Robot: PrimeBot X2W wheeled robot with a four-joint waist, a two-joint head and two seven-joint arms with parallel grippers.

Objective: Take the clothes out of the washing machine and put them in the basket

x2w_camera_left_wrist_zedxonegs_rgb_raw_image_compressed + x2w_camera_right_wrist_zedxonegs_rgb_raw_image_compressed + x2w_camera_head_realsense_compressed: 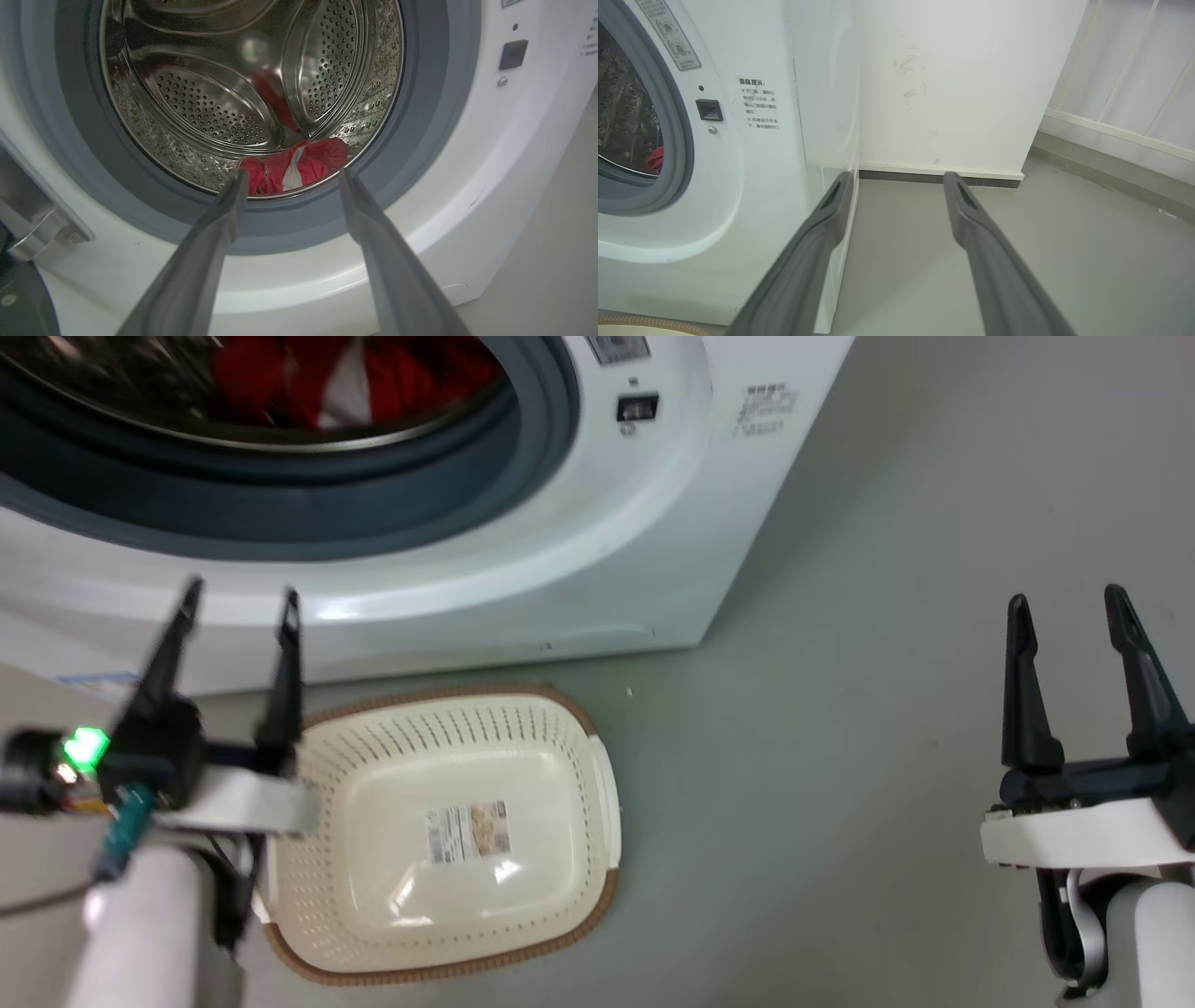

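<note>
Nearest, the left gripper (243, 590): fingers spread wide, holding nothing, aimed at the washing machine (607, 523) opening. Off to the side, the right gripper (1066, 597): equally wide apart, empty, over bare floor (840, 756). Just beyond the left one, the basket (420, 723), empty, close against the machine's foot; contact unclear. Farther in, the clothes (299, 165), bunched at the front lip of the drum (210, 102), behind the grey ring (420, 116). Probably light and limp, likely to sag and trail when lifted. Best pinched at the raised red fold on top, deep enough to catch several layers. Cannot tell how many garments; lower part hidden behind the lip, pile cut off at the head view's top edge.
</note>
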